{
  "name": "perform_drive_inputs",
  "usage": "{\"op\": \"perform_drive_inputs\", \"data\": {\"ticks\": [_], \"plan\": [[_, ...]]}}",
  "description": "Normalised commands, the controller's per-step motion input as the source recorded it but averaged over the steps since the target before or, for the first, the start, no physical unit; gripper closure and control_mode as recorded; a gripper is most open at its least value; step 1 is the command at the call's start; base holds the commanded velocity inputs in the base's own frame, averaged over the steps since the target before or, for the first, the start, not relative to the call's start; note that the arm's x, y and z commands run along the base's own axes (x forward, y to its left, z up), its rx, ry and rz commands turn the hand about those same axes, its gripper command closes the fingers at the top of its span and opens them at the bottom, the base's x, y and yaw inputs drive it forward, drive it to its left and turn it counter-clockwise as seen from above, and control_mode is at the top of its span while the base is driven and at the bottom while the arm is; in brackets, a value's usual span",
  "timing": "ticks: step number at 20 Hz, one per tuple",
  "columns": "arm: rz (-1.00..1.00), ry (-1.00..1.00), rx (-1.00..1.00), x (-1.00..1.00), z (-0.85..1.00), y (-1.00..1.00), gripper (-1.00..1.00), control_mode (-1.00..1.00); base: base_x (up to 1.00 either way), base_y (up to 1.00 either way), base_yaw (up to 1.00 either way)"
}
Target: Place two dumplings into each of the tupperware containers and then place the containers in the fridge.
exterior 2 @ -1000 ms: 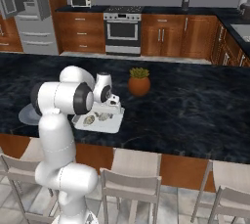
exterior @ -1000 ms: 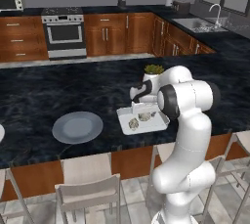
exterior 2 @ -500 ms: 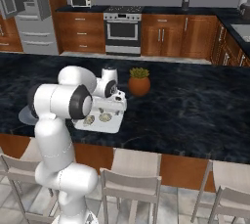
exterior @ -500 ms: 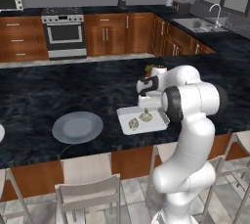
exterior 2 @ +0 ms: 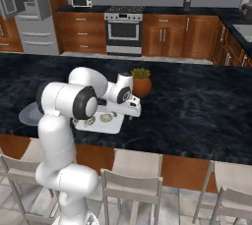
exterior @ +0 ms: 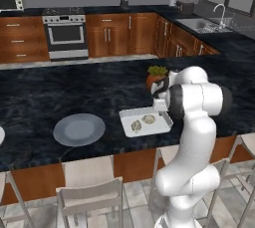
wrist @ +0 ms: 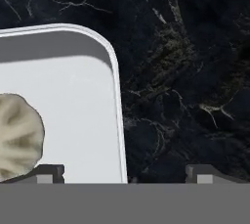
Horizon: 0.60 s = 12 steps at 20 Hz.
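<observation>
Your pincer (wrist: pixel 124 171) hangs wide open and holds nothing; in the hand view one fingertip (wrist: pixel 46 171) sits over the tray's floor and the other over bare dark marble, so the jaws straddle the tray's rim. That tupperware container (exterior: pixel 158 129) lies near the front edge of the table (exterior: pixel 45 95), and you can see two dumplings (exterior: pixel 142 122) inside it, side by side and just apart. From the hand camera one dumpling shows at the picture's left edge, lying on the pale floor of the container. A round grey-blue plate (exterior: pixel 78 130) rests close by along the same front edge. A potted plant (exterior 2: pixel 141 81) stands just behind the tray. The fridge (exterior 2: pixel 29 15) stands across the kitchen with a door swung open.
</observation>
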Motion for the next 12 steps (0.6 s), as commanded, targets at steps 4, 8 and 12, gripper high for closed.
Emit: {"op": "perform_drive_inputs", "data": {"ticks": [4,8,12], "plan": [[0.00,0.00,0.02,0.23,-0.42,-0.19,-1.00,-1.00,0.00,0.00,0.00],[0.00,0.00,0.00,0.07,-0.36,0.00,-1.00,-1.00,0.00,0.00,0.00],[0.00,0.00,0.00,0.00,-0.40,0.00,-1.00,-1.00,0.00,0.00,0.00]]}}
